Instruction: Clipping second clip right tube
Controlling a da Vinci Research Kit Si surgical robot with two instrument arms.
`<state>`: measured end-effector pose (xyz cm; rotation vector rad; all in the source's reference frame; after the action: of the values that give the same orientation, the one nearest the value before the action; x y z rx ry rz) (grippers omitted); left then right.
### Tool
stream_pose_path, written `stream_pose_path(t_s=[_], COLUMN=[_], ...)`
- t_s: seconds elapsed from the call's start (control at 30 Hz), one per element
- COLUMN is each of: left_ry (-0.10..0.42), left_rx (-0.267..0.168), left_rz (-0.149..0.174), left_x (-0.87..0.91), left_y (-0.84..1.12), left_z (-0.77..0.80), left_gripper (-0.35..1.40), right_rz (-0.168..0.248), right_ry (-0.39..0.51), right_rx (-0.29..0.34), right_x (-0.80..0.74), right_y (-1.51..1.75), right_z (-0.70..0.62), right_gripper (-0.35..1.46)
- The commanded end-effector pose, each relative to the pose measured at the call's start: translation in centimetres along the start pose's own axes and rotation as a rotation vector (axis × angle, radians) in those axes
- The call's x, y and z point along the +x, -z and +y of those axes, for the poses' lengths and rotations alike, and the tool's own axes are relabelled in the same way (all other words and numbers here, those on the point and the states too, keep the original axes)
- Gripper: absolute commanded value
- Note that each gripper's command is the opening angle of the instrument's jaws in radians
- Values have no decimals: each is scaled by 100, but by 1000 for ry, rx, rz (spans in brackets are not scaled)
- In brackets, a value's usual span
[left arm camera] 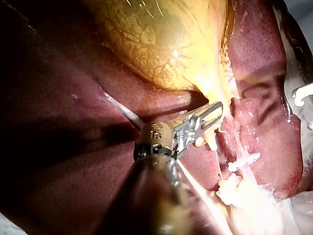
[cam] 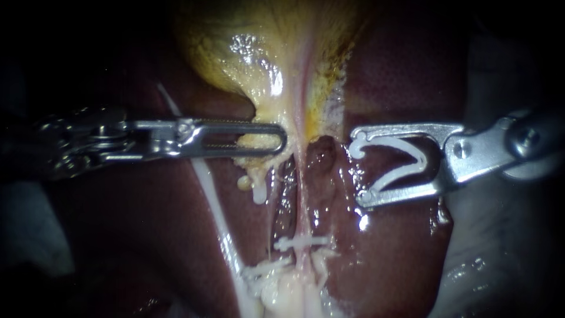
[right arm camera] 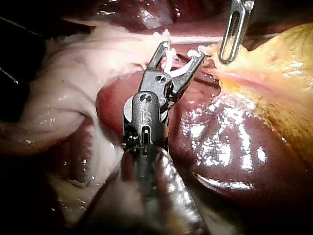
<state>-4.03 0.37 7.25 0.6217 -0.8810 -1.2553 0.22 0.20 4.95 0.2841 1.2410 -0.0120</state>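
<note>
the left instrument [cam: 262,144] is gripping the gallbladder [cam: 265,53] neck; the right instrument [cam: 360,168] is holding an open clip [cam: 395,162] near the tube [cam: 302,206].

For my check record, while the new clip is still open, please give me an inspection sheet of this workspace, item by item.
Surface: liver, wet and dark red; the gallbladder lies above it in the endoscope view.
Job's things: right tube bears one closed clip across it; an open clip waits beside the tube, not yet around it.
Clutter: nothing seen.
End effectors: left instrument, jaws shut on the gallbladder's lower end; right instrument, jaws open, holding the open clip.
Cables: nothing seen.
Surroundings: dark past the tissue; nothing seen.
</note>
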Motion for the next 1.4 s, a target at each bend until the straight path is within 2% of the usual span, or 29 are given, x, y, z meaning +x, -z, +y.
stream_pose_path(t_s=[0.03,0.3,0.6,0.87,1.0,1.07,1.17,1.4], left_ry=[1,10,35,42,42,42,43,44], left_rx=[2,6,2,5,5,5,5,3], left_rz=[1,3,-25,-36,-36,-36,-37,-39], left_x=[1,-4,-20,-20,-20,-20,-19,-17], left_y=[3,32,71,76,77,77,77,78], left_z=[-2,-15,-30,-38,-38,-38,-39,-43], left_gripper=[-35,-35,-35,-35,-35,-35,-35,-35], right_rz=[0,0,0,2,-14,-33,-65,-91], right_ry=[0,0,0,0,-4,-12,-44,-131], right_rx=[0,0,0,-2,5,13,20,17], right_x=[0,0,0,0,-2,-5,-17,-52], right_y=[0,0,0,-1,-4,-8,-20,-47], right_z=[0,0,0,0,-1,-3,-7,-10], right_gripper=[50,50,50,50,50,49,49,49])
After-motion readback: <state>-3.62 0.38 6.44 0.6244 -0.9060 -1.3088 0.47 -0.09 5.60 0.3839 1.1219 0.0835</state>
